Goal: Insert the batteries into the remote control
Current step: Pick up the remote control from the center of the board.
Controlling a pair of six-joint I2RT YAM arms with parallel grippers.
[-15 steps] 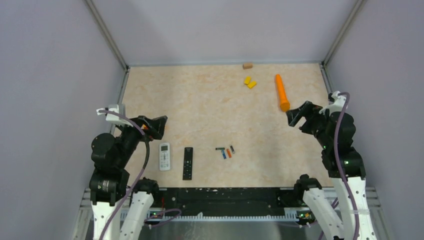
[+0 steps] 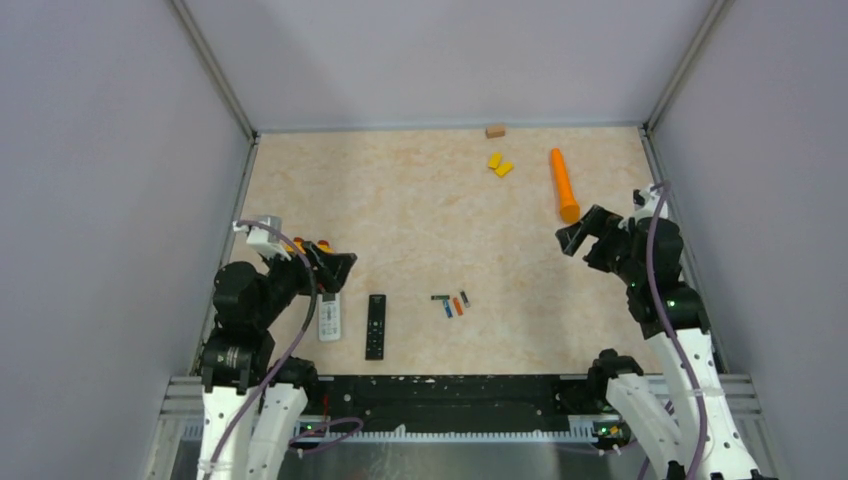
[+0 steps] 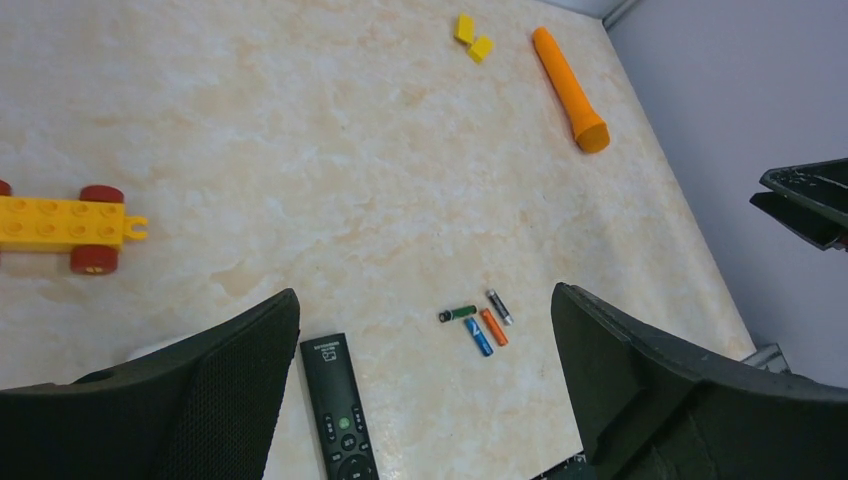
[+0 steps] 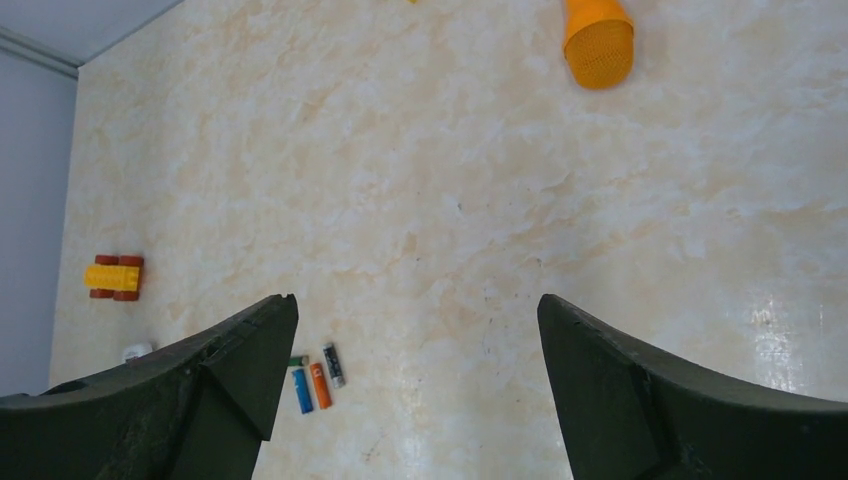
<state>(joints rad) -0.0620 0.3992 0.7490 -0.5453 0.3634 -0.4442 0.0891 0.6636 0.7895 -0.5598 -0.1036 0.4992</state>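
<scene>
The four little batteries [image 2: 452, 303] lie together on the counter [image 2: 420, 200], a little right of the black remote [image 2: 375, 325], and the left jaws and right jaws hang wide open and empty, ready to grab.

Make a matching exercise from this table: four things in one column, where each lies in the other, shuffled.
Things:
1. black remote
2. orange cylinder
3. batteries
4. yellow blocks

Places:
A. far side, just left of the orange cylinder
B. right beside the white remote
C. along the far right side
D. near side, right of the black remote

Pairs: 1-B, 2-C, 3-D, 4-A
</scene>
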